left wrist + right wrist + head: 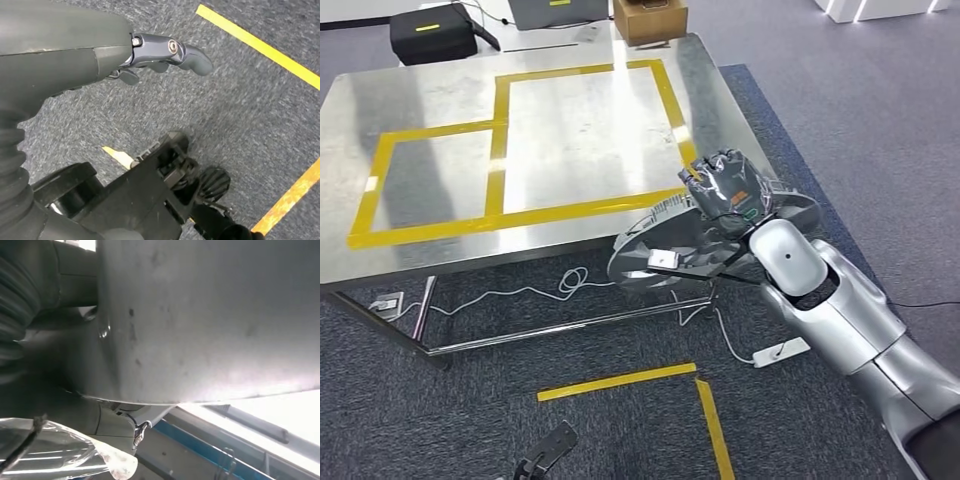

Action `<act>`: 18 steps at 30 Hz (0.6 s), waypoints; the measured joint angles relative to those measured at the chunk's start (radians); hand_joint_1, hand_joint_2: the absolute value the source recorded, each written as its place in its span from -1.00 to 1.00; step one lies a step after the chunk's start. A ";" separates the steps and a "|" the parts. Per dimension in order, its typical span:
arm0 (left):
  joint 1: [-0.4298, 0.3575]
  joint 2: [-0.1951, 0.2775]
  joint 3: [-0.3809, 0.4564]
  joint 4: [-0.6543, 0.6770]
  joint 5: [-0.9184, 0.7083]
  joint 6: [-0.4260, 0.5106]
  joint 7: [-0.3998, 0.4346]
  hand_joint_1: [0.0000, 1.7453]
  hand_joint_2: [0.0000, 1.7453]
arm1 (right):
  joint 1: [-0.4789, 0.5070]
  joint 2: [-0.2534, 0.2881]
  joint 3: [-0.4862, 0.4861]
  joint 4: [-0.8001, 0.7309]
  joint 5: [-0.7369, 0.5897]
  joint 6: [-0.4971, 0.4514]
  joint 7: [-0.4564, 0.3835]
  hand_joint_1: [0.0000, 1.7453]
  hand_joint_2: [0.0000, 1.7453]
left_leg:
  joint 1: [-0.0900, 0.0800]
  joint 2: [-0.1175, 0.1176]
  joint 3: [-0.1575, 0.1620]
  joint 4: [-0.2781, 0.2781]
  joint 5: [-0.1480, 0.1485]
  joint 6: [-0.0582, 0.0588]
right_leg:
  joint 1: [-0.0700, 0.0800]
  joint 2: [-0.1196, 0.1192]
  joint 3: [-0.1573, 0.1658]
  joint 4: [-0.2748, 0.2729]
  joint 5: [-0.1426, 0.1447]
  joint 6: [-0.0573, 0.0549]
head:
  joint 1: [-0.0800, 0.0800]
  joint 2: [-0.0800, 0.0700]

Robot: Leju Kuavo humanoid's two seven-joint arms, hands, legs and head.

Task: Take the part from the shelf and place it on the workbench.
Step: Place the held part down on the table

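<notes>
I see the part [675, 245], a flat grey metal casting, gripped by the right hand [727, 185] at the workbench's [433, 100] near right edge, long axis left-right. Left hand [166, 52] hangs, fingers loosely spread.

Right hand [727, 185] sits on top of the part [697, 245], so we can't see how its fingers close underneath. Right wrist view: the part [211, 315] is a close grey surface, cut off by the frame edges, its shape unreadable. Counter [433, 250] near-left corner is cut off. Black bag [433, 30] and cardboard box [650, 20] at the far edge are cropped. Left hand [166, 55] is out of the head view.
</notes>
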 joint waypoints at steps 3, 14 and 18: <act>0.000 -0.002 -0.009 0.000 0.004 0.008 0.004 -1.00 1.00 | -0.007 -0.004 0.000 0.000 0.007 0.004 0.002 0.76 1.00 | -0.001 -0.006 0.004 -0.014 -0.006 0.008 | 0.003 -0.003 -0.003 0.002 0.001 -0.010 | 0.002 0.000; -0.001 -0.002 -0.018 -0.001 0.015 0.010 0.007 -1.00 1.00 | -0.043 -0.028 -0.010 0.000 -0.013 0.008 0.004 0.76 1.00 | -0.010 -0.008 0.004 -0.012 -0.005 0.024 | -0.005 -0.006 0.005 -0.015 0.011 0.017 | 0.001 0.000; -0.001 -0.003 -0.018 -0.001 0.025 0.019 0.007 -1.00 1.00 | -0.084 -0.066 -0.039 0.001 -0.039 0.020 -0.018 0.76 1.00 | -0.010 -0.008 0.004 -0.012 -0.004 0.024 | -0.006 -0.006 0.005 -0.015 0.012 0.019 | 0.001 0.000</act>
